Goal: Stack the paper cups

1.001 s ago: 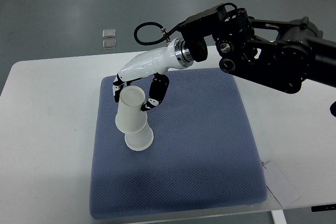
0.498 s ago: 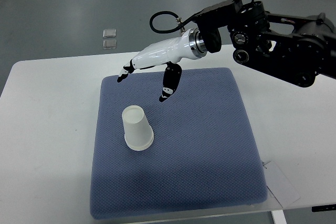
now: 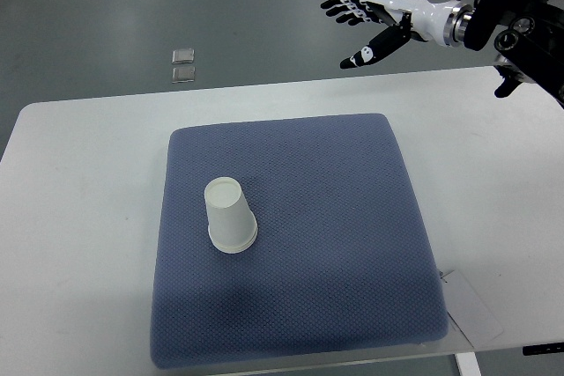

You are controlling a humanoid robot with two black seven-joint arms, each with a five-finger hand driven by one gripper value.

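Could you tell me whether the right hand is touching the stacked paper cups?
Apart. The top view shows the right hand open beyond the table's far edge, with bare mat between it and the paper cups.

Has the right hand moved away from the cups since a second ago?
Yes. The right hand has pulled back up and to the right, off the blue mat, now open beyond the table's far edge; the stacked cups stay put.

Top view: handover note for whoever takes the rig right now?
Right hand: open, holding nothing, raised beyond the table's far right edge.
Left hand: not in view.
Paper cups: upside down, nested into one stack on the left part of the blue mat.
Done: stack stands on its own, nothing touching it.
Left: no loose cup visible; probably just park the arm.
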